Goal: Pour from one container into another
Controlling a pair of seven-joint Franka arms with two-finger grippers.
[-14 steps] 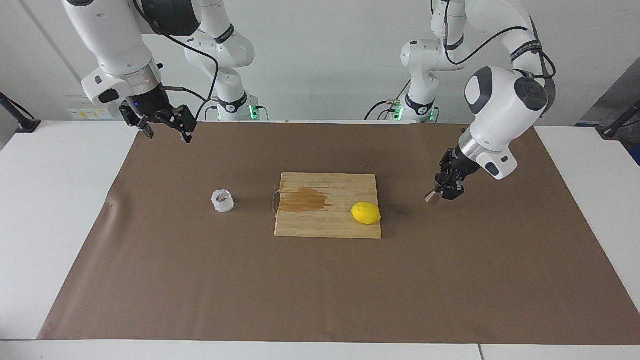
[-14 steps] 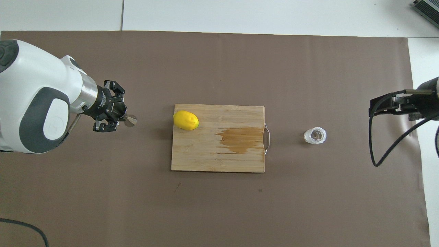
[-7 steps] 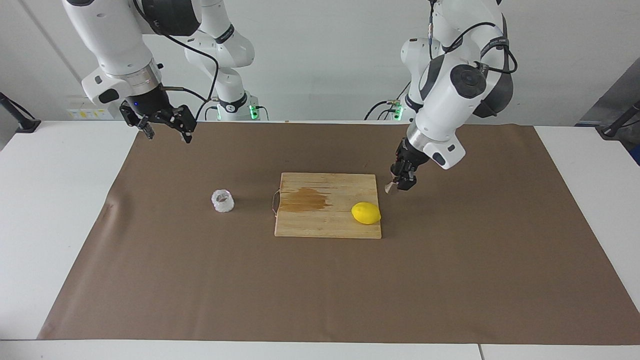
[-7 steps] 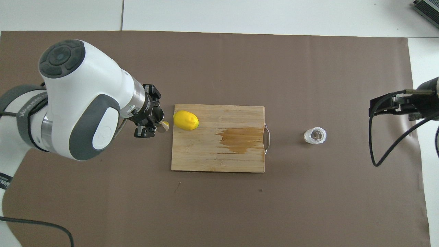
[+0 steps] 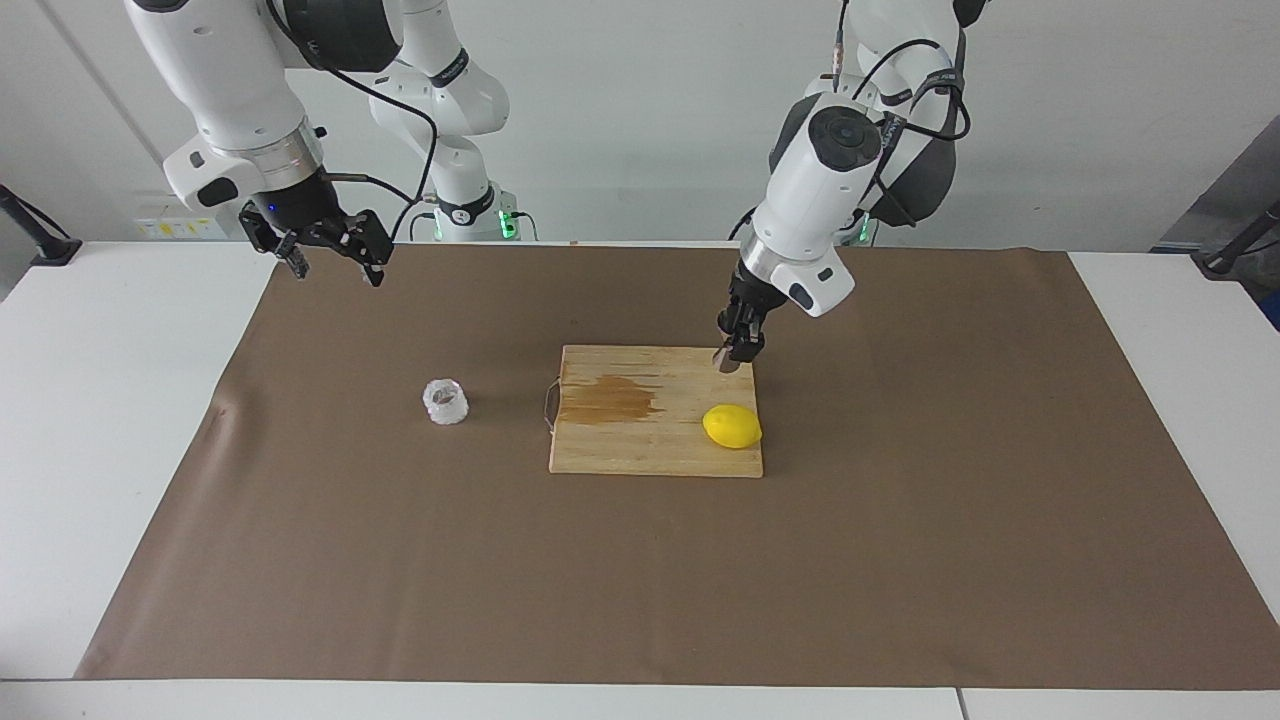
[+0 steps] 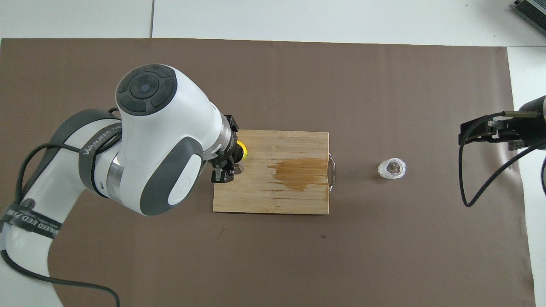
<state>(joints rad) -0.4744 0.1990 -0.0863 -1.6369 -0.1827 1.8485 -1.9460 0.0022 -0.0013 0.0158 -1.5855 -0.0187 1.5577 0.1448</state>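
The ribbed clear cup [image 5: 445, 401] stands upright on the brown mat [image 5: 640, 560], beside the cutting board [image 5: 655, 450] at the board's handle end, toward the right arm's end of the table and a little apart from the metal handle [image 5: 549, 405]. In the overhead view the cup [image 6: 392, 169] shows something dark low inside it, but what it is cannot be told. No gripper is near it.

The steel jigger [image 5: 726, 361] is up in the air over the cutting board, above the middle of the board's edge at the left arm's end. The left gripper [image 5: 740, 345] is clamped tight on it; the jigger sticks out below the fingers, tilted, and whether anything is inside it cannot be told. From overhead the left gripper [image 6: 225, 164] and its big white wrist cover most of that end of the board, with only a sliver of the jigger [image 6: 239, 168] showing past the fingers.

A lemon [image 5: 732, 426] lies on the cutting board at the same end, farther from the robots than the jigger and not touched by it. A darker wet-looking stain [image 5: 610, 398] marks the board toward its handle end.

The right gripper [image 5: 330, 255] waits with its fingers spread wide and empty, raised over the edge of the mat, well apart from the cutting board and the cup
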